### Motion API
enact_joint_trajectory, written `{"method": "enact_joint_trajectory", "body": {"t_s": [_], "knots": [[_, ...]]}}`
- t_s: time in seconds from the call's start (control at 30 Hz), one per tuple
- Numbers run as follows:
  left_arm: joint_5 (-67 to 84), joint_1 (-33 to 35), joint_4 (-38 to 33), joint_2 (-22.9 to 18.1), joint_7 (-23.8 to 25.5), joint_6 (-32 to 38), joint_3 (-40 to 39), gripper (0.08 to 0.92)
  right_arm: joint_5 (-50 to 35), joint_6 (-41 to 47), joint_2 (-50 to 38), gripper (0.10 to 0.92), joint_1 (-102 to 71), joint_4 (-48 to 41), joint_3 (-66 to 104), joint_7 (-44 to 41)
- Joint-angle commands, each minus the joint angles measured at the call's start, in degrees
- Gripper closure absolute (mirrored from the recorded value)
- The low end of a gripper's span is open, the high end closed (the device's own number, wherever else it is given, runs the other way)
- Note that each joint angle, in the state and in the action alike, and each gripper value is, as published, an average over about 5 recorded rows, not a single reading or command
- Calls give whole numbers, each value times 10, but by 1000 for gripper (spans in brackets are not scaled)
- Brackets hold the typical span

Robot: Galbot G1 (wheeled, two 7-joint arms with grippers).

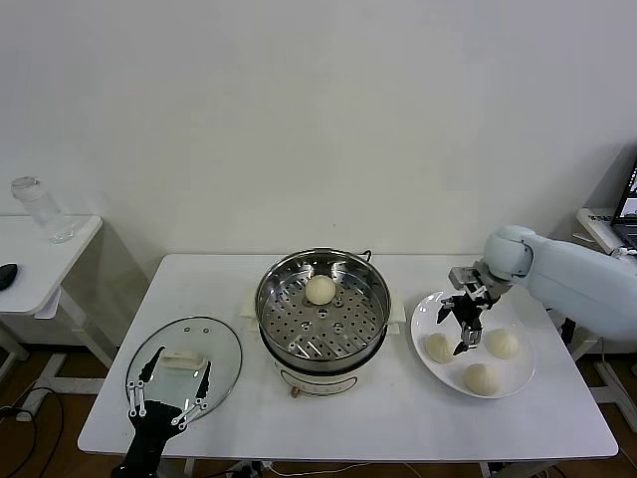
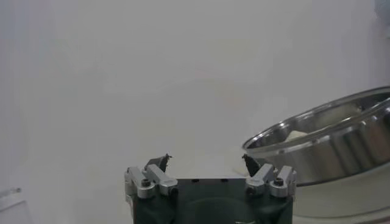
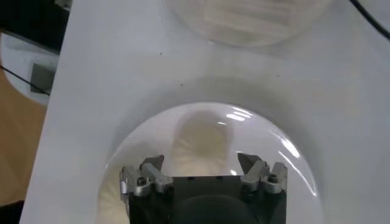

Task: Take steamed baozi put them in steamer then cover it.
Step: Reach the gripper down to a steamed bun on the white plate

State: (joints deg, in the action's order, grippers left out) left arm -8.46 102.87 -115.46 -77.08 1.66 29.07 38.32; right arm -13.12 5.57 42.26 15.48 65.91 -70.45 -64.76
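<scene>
The steel steamer (image 1: pixel 322 311) stands mid-table with one baozi (image 1: pixel 319 290) on its perforated tray. Three more baozi lie on the white plate (image 1: pixel 430 307) at the right: one on the left (image 1: pixel 439 347), one on the right (image 1: pixel 504 344), one at the front (image 1: pixel 482 377). My right gripper (image 1: pixel 464 324) is open and empty, hovering just above the plate over the left bun; that bun shows between its fingers in the right wrist view (image 3: pixel 201 140). The glass cover (image 1: pixel 185 367) lies flat at the front left. My left gripper (image 1: pixel 169 393) is open and empty over the cover's near edge.
The steamer's rim (image 2: pixel 323 134) shows in the left wrist view. A small side table (image 1: pixel 40 254) at the far left holds a clear glass jar (image 1: pixel 44 209). The white wall is behind the table.
</scene>
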Motion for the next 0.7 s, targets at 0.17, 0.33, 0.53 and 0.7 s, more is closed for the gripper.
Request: {"method": "enact_joint_trajectory", "body": {"t_s": [0.17, 0.33, 0.53, 0.7], "knots": [[7, -2, -1, 0, -1, -4, 7, 177, 9, 9, 3, 203, -32, -9, 1, 38], [19, -12, -3, 1, -1, -12, 17, 177, 10, 9, 8, 203, -37, -12, 4, 43], [22, -13, -5, 2, -1, -12, 24, 177, 10, 9, 9, 236, -38, -14, 8, 48], [25, -16, -7, 1, -1, -13, 26, 177, 7, 9, 3, 316, -31, -5, 5, 50]]}}
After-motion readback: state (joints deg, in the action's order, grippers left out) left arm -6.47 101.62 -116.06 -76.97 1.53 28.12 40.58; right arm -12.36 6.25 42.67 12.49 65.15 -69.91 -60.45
